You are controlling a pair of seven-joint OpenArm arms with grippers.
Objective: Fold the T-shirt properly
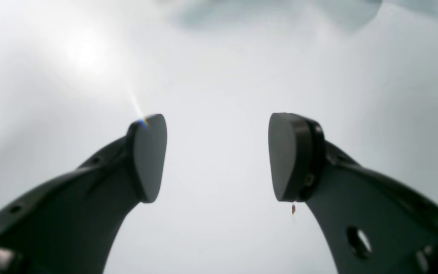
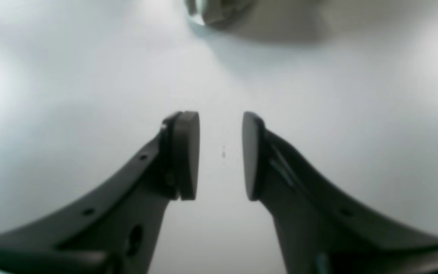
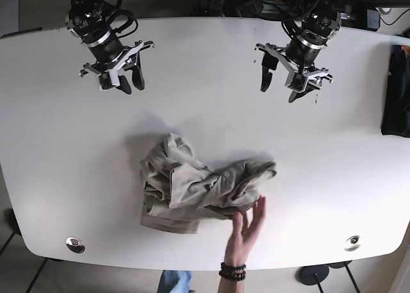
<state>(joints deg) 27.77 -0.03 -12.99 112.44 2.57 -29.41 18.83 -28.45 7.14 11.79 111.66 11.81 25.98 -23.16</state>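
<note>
Near the front edge of the white table (image 3: 57, 145) lies the T-shirt (image 3: 195, 187) — a crumpled beige heap, its long axis running left to right, with bare tabletop on every side. A person's hand (image 3: 246, 226) touches its front right edge. Both the left gripper (image 3: 287, 78) and right gripper (image 3: 128, 76) hover well behind it — left jaws spread, right jaws nearly shut, holding nothing.

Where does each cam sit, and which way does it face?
Left wrist: on the left arm, looking along the open left gripper at bare white table.
Right wrist: same on the nearly shut right gripper, crumpled T-shirt at the top edge.
Base: overhead, looking down; both arms, T-shirt, a person's hand.
Shared: table, T-shirt, grippers.
</note>
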